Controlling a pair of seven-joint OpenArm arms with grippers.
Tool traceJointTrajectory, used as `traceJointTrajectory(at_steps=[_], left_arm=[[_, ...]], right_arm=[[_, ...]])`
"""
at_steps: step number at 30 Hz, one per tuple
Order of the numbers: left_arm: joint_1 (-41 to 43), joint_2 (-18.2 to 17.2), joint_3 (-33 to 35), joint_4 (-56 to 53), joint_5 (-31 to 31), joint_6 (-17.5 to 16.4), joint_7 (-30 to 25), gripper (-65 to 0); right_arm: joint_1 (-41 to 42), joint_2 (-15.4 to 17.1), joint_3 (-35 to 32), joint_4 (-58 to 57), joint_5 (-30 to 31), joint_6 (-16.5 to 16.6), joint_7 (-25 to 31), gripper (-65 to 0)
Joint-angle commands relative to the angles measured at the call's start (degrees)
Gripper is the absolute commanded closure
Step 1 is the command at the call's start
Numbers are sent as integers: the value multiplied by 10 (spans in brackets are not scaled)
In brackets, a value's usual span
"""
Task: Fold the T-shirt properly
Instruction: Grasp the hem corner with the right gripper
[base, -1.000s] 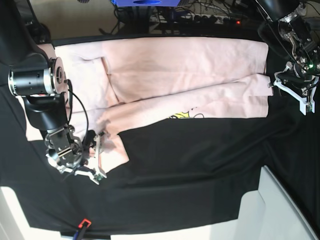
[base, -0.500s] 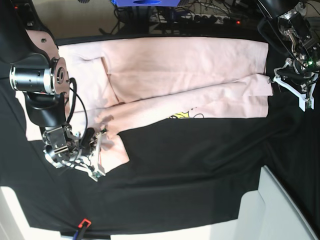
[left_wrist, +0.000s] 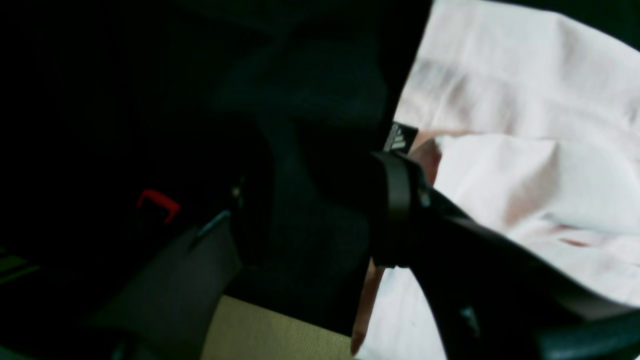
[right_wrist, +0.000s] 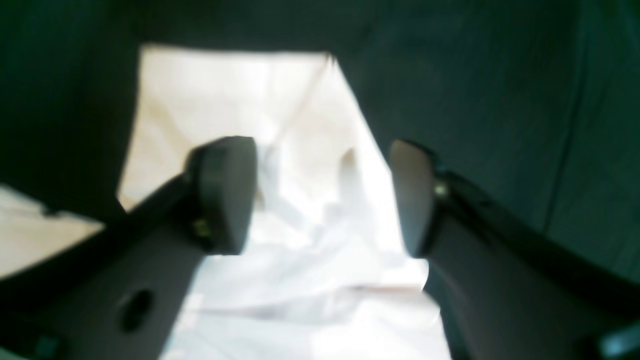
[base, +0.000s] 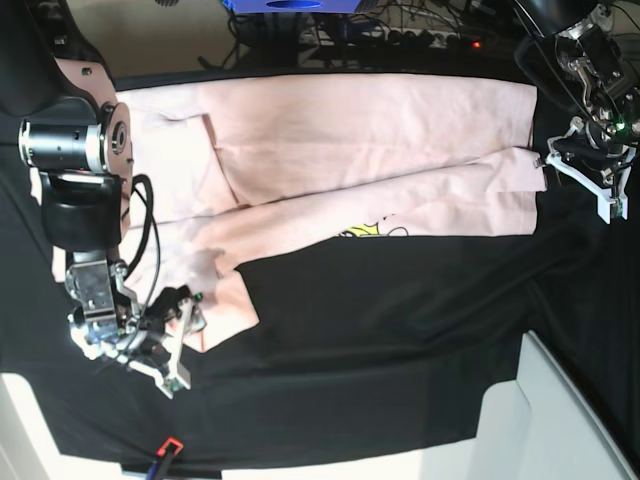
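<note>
Black cloth (base: 400, 330) under T-shirt (base: 370, 150), sleeve corner between open right end effector (right_wrist: 320, 195).

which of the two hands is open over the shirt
The right hand, over the T-shirt corner: its fingers stand clearly apart with nothing gripped. The left hand sits at the shirt's other edge.

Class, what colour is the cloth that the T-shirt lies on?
Black. The cloth under the pale pink T-shirt shows best in the base view.
</note>
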Motion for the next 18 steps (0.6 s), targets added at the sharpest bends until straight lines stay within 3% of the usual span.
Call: traceJointTrajectory(at_steps=[1, 11, 13, 15, 18], left_arm=[[-4, -9, -2, 9, -1, 3, -9, -297], [-3, -12, -2, 12, -1, 3, -9, -297], [-2, -12, -2, 12, -1, 3, -9, -297], [-2, -12, -2, 11, -1, 3, -9, -297], [-2, -12, -2, 10, -1, 3, -9, -297]], right_arm=[[22, -4, 1, -4, 6, -1, 10, -483], [45, -14, 1, -132, 56, -2, 22, -501], [52, -14, 1, -148, 68, -2, 22, -477], [52, -14, 1, -149, 72, -2, 21, -380], [53, -14, 1, -149, 71, -2, 20, -168]])
